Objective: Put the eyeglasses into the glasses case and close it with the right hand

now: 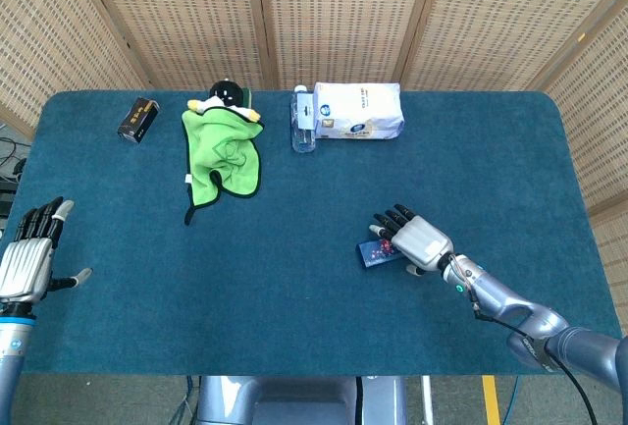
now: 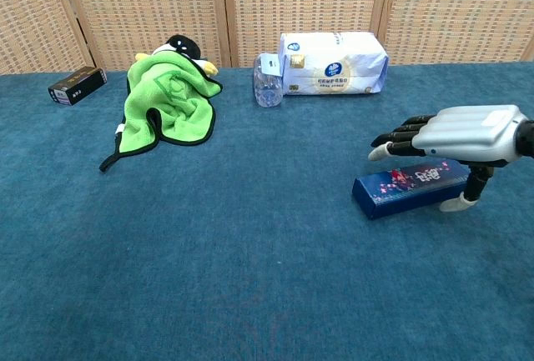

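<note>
Under the right hand [image 2: 463, 134], the glasses case [image 2: 409, 187] bears unreadable print.

right hand [image 2: 461, 134] flat, fingers extended; left hand [image 1: 26, 265] open, fingers spread.

backdrop: woven wicker screen panels [image 1: 334, 13] in wooden frames | desk [image 1: 294, 278]: covered in dark teal carpet-like cloth, rounded corners | floor: grey at edges | light: even, soft
</note>
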You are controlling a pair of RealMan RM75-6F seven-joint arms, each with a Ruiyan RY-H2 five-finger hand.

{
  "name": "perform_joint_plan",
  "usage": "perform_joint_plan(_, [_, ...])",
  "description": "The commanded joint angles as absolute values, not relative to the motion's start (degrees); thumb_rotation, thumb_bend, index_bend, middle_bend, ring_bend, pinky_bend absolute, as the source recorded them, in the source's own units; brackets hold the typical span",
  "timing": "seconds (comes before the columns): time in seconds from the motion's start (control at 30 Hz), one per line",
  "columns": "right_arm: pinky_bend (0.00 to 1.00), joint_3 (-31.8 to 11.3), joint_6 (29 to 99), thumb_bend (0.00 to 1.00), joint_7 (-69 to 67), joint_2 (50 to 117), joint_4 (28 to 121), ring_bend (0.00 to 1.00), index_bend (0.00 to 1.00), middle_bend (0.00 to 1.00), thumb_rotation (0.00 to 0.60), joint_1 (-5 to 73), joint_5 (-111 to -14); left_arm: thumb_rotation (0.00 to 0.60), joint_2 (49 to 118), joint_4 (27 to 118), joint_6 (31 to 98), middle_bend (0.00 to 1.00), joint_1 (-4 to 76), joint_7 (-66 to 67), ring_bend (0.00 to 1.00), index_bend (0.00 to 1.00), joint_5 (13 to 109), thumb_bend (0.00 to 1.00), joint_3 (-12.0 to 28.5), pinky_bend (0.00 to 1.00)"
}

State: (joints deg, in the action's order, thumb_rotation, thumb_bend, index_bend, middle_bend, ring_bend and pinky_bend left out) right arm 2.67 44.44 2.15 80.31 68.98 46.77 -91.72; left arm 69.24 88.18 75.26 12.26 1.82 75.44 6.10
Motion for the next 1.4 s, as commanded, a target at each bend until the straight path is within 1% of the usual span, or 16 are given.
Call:
perform_joint_plan(0.03, [0.03,2.6,44.9,0.33,2.1,81.2,68.0,0.00,0.00,0.03,0.600,46.7,-91.8,0.600,69.2,88.2,75.2,0.00,12.3,1.8,0.00,0.00,75.5,0.01,6.1,0.00])
perform_joint_plan(0.13, [0.03,2.6,46.5,0.36,0.8,82.6,66.3,0.00,0.00,0.14,0.600,46.5,-92.4,0.600,69.2,88.1,75.2,0.00,12.3,1.7,0.00,0.00,75.5,0.01,6.1,0.00])
perform_joint_plan(0.2, [0.03,2.7,46.9,0.37,-0.1,83.1,65.6,0.00,0.03,0.21,0.600,46.4,-92.8,0.600,69.2,88.1,75.1,0.00,12.3,1.7,0.00,0.00,75.5,0.01,6.1,0.00])
perform_joint_plan(0.27, [0.03,2.8,47.4,0.39,-0.9,83.7,64.7,0.00,0.10,0.31,0.600,46.5,-93.2,0.600,69.2,88.1,75.1,0.00,12.3,1.6,0.00,0.00,75.4,0.01,6.1,0.00])
perform_joint_plan(0.37, [0.03,2.8,48.9,0.42,-2.1,84.7,63.3,0.01,0.19,0.41,0.600,46.2,-93.7,0.600,69.2,88.1,75.1,0.00,12.3,1.7,0.00,0.00,75.4,0.01,6.1,0.00])
perform_joint_plan(0.47, [0.03,2.5,50.3,0.44,-3.4,85.8,62.3,0.04,0.23,0.46,0.600,45.8,-93.7,0.600,69.2,88.1,75.3,0.00,12.2,1.7,0.00,0.00,75.4,0.01,6.1,0.00])
perform_joint_plan(0.6, [0.03,2.7,50.9,0.44,-3.9,86.4,61.3,0.05,0.26,0.48,0.600,45.6,-93.9,0.600,69.3,88.0,75.2,0.00,12.3,1.9,0.00,0.00,75.3,0.01,6.1,0.00])
perform_joint_plan(0.7, [0.03,2.9,51.0,0.44,-4.3,86.6,61.0,0.05,0.26,0.44,0.600,45.5,-93.9,0.600,69.4,88.0,75.2,0.00,12.3,2.0,0.00,0.00,75.2,0.01,6.1,0.00])
perform_joint_plan(0.73, [0.03,3.0,50.7,0.43,-4.7,86.5,61.1,0.05,0.26,0.40,0.600,45.6,-93.9,0.600,69.4,88.0,75.2,0.00,12.3,2.0,0.00,0.00,75.2,0.01,6.1,0.00])
perform_joint_plan(0.83, [0.03,3.5,49.9,0.37,-5.9,85.6,62.2,0.04,0.22,0.20,0.600,45.8,-93.9,0.600,69.4,88.0,75.1,0.00,12.3,2.0,0.00,0.00,75.1,0.01,6.2,0.00])
perform_joint_plan(0.9, [0.03,3.5,49.7,0.30,-5.9,84.8,63.3,0.01,0.12,0.05,0.600,45.8,-93.7,0.600,69.4,88.0,75.2,0.00,12.3,2.1,0.00,0.00,75.2,0.01,6.2,0.00])
perform_joint_plan(0.93, [0.03,3.4,49.9,0.28,-5.8,84.5,63.9,0.00,0.09,0.02,0.600,45.7,-93.6,0.600,69.4,88.0,75.2,0.00,12.3,2.1,0.00,0.00,75.2,0.01,6.1,0.00])
perform_joint_plan(0.97, [0.03,3.3,50.0,0.26,-5.7,84.2,64.5,0.00,0.05,0.00,0.600,45.7,-93.4,0.600,69.4,88.1,75.2,0.00,12.3,2.1,0.00,0.00,75.2,0.01,6.1,0.00])
perform_joint_plan(1.07, [0.03,2.8,50.9,0.26,-5.0,83.0,66.5,0.00,0.00,0.00,0.600,45.3,-93.0,0.600,69.4,88.1,75.4,0.00,12.2,2.0,0.00,0.00,75.4,0.01,6.1,0.00])
perform_joint_plan(1.27, [0.03,1.7,54.6,0.26,-2.4,78.4,73.2,0.00,0.00,0.00,0.600,43.5,-92.1,0.600,69.2,88.4,75.7,0.00,12.1,1.9,0.00,0.00,76.0,0.01,5.8,0.00])
perform_joint_plan(1.4, [0.03,1.1,59.1,0.24,0.5,74.2,79.3,0.00,0.00,0.00,0.600,40.3,-90.4,0.600,69.0,88.8,76.0,0.00,12.0,1.9,0.00,0.00,76.5,0.01,5.6,0.00])
